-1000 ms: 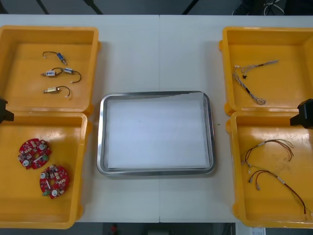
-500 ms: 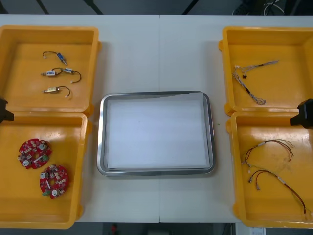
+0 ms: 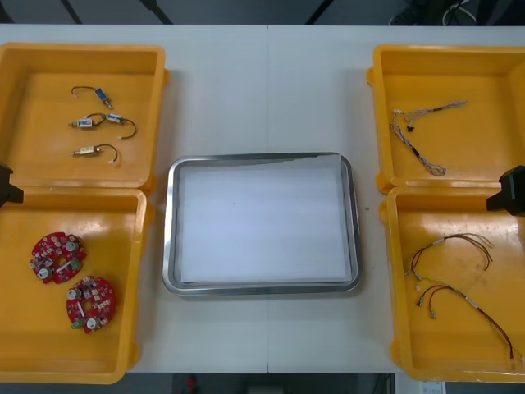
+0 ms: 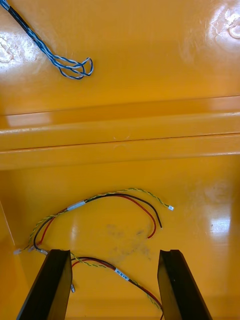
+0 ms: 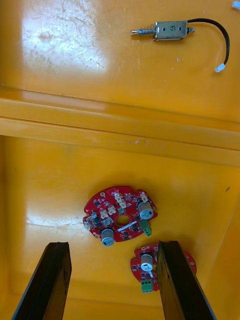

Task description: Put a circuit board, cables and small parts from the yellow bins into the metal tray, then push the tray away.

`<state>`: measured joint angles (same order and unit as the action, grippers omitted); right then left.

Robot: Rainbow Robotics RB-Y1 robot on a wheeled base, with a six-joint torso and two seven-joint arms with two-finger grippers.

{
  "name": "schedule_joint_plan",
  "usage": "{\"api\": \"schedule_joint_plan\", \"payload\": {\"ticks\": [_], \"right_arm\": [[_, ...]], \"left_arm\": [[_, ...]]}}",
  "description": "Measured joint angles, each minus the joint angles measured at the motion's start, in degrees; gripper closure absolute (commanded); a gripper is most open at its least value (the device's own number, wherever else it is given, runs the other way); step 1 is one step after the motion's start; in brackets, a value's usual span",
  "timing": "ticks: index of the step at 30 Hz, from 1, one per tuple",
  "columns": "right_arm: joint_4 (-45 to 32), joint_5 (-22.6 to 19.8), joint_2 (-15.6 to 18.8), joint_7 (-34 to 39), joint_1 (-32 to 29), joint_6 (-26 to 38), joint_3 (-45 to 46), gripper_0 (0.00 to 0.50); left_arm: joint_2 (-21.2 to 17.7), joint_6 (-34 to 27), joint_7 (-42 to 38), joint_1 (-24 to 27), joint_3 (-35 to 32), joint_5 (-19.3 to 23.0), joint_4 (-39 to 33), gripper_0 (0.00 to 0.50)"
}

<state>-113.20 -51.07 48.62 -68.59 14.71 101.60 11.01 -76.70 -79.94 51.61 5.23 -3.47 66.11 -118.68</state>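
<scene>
We find the left gripper with its fingers spread wide and nothing between them, hanging over the near left yellow bin. Two round red circuit boards lie below it, one between the fingers and the other partly behind one finger. Past the bin wall, the far left yellow bin holds small metal parts with black cables.

The right gripper is likewise wide open and empty over the near right yellow bin, above the red and yellow cables. The twisted blue and white cable lies in the far right yellow bin. The metal tray, white inside, sits on the table between the bins.
</scene>
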Motion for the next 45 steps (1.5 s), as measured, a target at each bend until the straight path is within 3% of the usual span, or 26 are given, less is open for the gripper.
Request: {"api": "schedule_joint_plan", "payload": {"ticks": [45], "right_arm": [[0.87, -0.01, -0.05, 0.0, -1.68, 0.81, -0.03, 0.0]], "left_arm": [[0.0, 0.0, 0.0, -0.11, 1.63, 0.0, 0.04, 0.0]]}}
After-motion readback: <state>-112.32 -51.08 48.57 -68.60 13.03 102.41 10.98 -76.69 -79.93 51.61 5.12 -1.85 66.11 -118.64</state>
